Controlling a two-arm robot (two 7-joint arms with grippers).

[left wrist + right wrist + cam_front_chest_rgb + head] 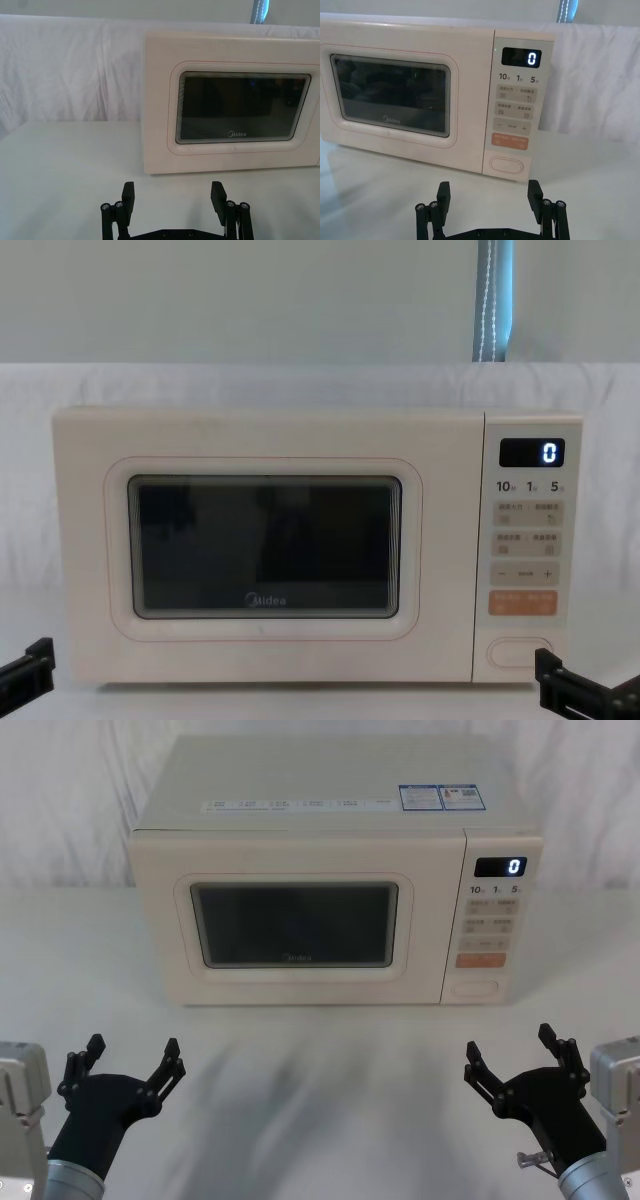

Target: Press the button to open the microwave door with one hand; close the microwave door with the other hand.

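I have both arms low at the near edge of the table (320, 1100), nothing touched yet. The left gripper (130, 1055) sits with its jaws spread wide and empty; the microwave door (295, 925) stands ahead of them, well apart, and it is shut flush with the cabinet. The right gripper (515, 1055) is likewise released, jaws apart and holding nothing. The button (506, 164) lies ahead of those jaws and a little above them, at the foot of the control panel (493, 925), so I judge the right arm the natural one for the press.

My worry is the aim. The orange key (509, 141) sits just above the button, touching distance from it, and a spread jaw arriving slightly high could land on that key, or bridge both. With the jaws this wide, one finger may hit the panel frame while the other misses. I would also watch the door's swing: once released it comes out toward the left jaws, and an arm parked in its path could be struck or stop it short.

As for the microwave (330, 870) itself, the dark window shows only reflections; I cannot tell whether anything sits inside. The display (500, 867) reads 0.
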